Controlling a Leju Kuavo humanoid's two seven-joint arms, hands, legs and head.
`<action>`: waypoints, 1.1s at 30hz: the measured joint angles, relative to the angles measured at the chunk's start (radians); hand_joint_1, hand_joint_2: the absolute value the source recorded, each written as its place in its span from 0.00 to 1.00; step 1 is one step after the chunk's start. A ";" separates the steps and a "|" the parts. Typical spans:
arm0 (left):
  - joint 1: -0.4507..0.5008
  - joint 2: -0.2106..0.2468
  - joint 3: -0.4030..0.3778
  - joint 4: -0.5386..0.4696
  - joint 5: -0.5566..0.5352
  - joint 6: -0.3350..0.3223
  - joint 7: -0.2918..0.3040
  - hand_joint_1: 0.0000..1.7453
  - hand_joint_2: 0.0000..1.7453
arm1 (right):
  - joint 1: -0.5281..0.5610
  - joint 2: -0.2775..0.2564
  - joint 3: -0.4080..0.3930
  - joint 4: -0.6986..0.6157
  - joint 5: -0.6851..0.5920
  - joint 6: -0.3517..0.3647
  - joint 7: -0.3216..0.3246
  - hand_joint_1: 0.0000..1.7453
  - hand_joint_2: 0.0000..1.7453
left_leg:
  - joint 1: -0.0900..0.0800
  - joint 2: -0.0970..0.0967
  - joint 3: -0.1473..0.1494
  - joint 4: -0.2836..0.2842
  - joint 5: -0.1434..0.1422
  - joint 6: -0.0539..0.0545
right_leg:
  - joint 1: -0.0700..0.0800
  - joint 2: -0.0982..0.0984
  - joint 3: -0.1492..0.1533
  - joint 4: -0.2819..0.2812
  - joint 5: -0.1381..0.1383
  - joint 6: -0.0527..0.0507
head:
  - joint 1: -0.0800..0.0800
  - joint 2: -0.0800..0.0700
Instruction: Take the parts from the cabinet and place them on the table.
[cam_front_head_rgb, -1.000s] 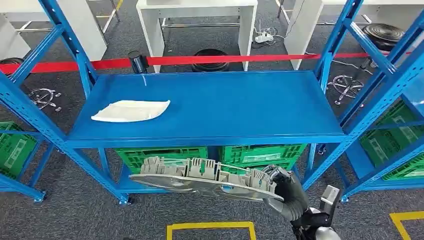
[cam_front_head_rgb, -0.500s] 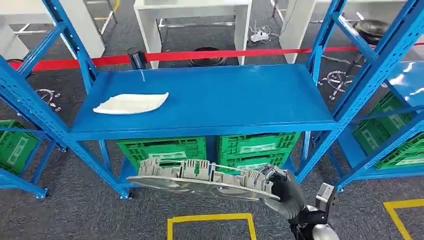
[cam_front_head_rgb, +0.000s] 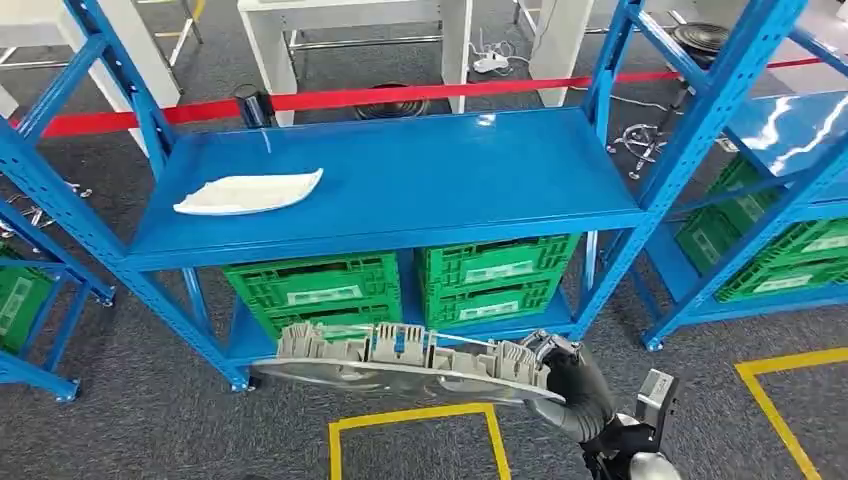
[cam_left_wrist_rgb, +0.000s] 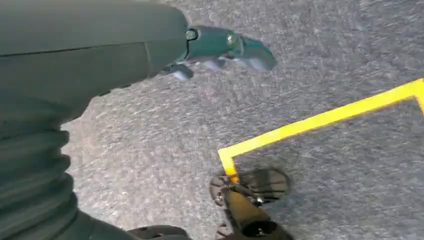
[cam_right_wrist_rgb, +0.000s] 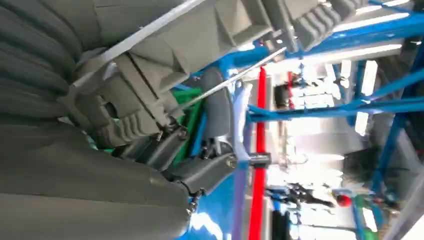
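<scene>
My right hand (cam_front_head_rgb: 560, 375) grips one end of a long grey ribbed part (cam_front_head_rgb: 400, 358), held level in front of me, low before the blue cabinet (cam_front_head_rgb: 400, 180). The right wrist view shows the grey part (cam_right_wrist_rgb: 210, 35) close up against my right hand (cam_right_wrist_rgb: 165, 145). A flat white part (cam_front_head_rgb: 248, 192) lies on the left side of the cabinet's blue shelf. My left hand (cam_left_wrist_rgb: 220, 47) hangs over the grey carpet with nothing in it, fingers apart.
Green crates (cam_front_head_rgb: 400, 285) fill the cabinet's lower level. More blue racks with green crates (cam_front_head_rgb: 770, 250) stand to the right. A red barrier tape (cam_front_head_rgb: 330, 98) and white tables run behind. Yellow floor tape (cam_front_head_rgb: 410, 420) marks the carpet at my feet.
The whole view has shifted: the cabinet sits higher and further left in the picture, so the camera has moved back and turned. The grey part stays in my right hand.
</scene>
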 joint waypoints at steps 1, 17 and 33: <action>-0.002 0.000 0.000 0.000 -0.002 0.000 0.000 0.00 1.00 | 0.000 -0.001 0.000 0.000 0.000 0.000 -0.001 1.00 1.00 | 0.001 0.009 0.001 -0.002 0.003 -0.006 | 0.001 0.008 -0.003 0.000 -0.004 -0.008 | 0.000 0.000; 0.001 0.011 0.000 0.000 -0.009 -0.002 -0.002 0.00 1.00 | 0.036 -0.005 0.000 -0.017 -0.003 -0.007 -0.011 1.00 1.00 | 0.012 -0.155 0.034 -0.015 -0.021 -0.016 | -0.019 0.188 -0.051 -0.015 0.056 0.012 | -0.017 0.000; -0.005 0.026 0.001 -0.001 -0.020 0.006 0.000 0.00 1.00 | 0.024 -0.004 -0.002 -0.027 -0.001 -0.024 -0.048 1.00 1.00 | 0.009 0.044 0.027 -0.009 -0.024 -0.034 | -0.011 0.028 -0.038 0.005 0.013 -0.015 | -0.001 0.000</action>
